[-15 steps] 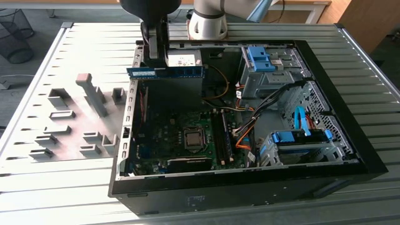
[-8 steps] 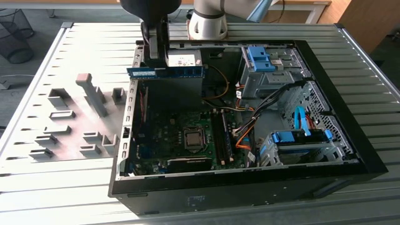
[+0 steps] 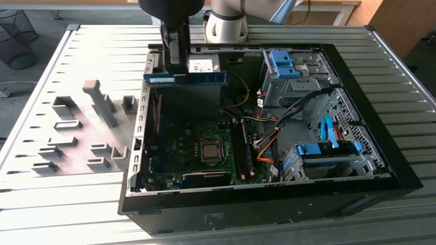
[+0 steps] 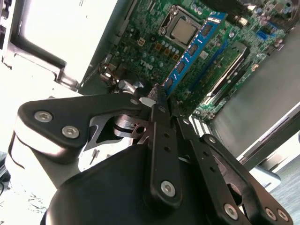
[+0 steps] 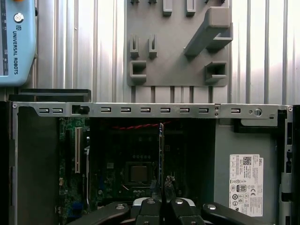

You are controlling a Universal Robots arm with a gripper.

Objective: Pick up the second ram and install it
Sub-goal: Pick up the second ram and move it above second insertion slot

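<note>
The second ram (image 3: 197, 78), a thin green-blue stick with black chips and a pale label, hangs level above the back left corner of the open computer case (image 3: 381, 168). My gripper (image 3: 178, 71) is shut on its middle from above. In the second wrist view the ram (image 4: 192, 49) runs out from between the black fingers (image 4: 159, 126) toward the motherboard (image 4: 154, 42). The first wrist view has the ram (image 5: 161, 145) edge-on, clamped in my gripper (image 5: 161, 200), over the processor socket (image 5: 138, 172). The memory slots (image 3: 242, 148) lie beside the socket (image 3: 211, 151), well below the stick.
A grey fixture plate (image 3: 68, 148) with upright blocks stands at the exterior view's left, on the slatted metal table (image 3: 68, 214). Blue drive brackets (image 3: 283, 64) (image 3: 327, 150) and orange cables (image 3: 267, 145) fill the case's other side. The arm's base (image 3: 226, 25) is behind the case.
</note>
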